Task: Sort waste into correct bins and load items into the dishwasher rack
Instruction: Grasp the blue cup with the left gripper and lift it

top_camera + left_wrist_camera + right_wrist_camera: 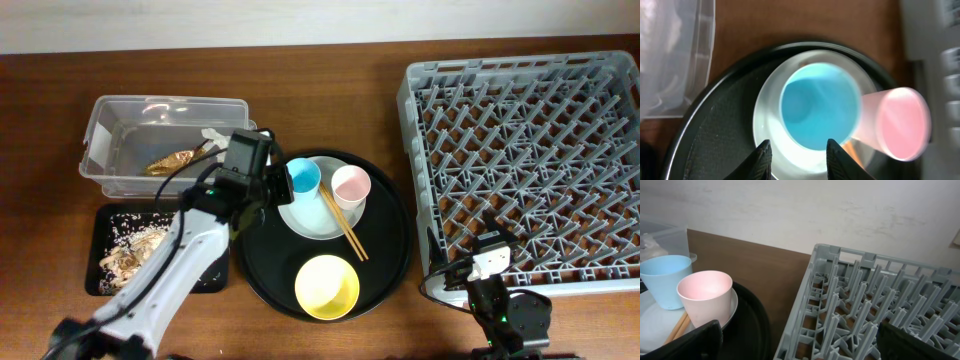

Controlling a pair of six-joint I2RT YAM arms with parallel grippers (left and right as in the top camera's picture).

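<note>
A light-blue cup [303, 177] and a pink cup [351, 186] stand on a pale plate [318, 222] with wooden chopsticks [343, 226] across it. A yellow bowl [327, 286] sits in front of them. My left gripper [268, 188] is open and empty. In the left wrist view its fingers [800, 155] hover over the plate [767, 130], just short of the blue cup [820, 105]. My right gripper [800, 345] is open and empty at the grey rack's [530, 150] front left corner. The clear tub [105, 125] holds a gold-brown wrapper [170, 160] and a white tissue [213, 135]. Tan scraps [130, 250] lie in the small black tray [105, 220].
The dishes stand on a large round black tray [395, 250] between the bins and the rack. The right wrist view shows the rack's upright pegs [880, 295] close ahead, with the pink cup [705, 300] and blue cup [665, 280] to the left. A pale wall lies beyond the table.
</note>
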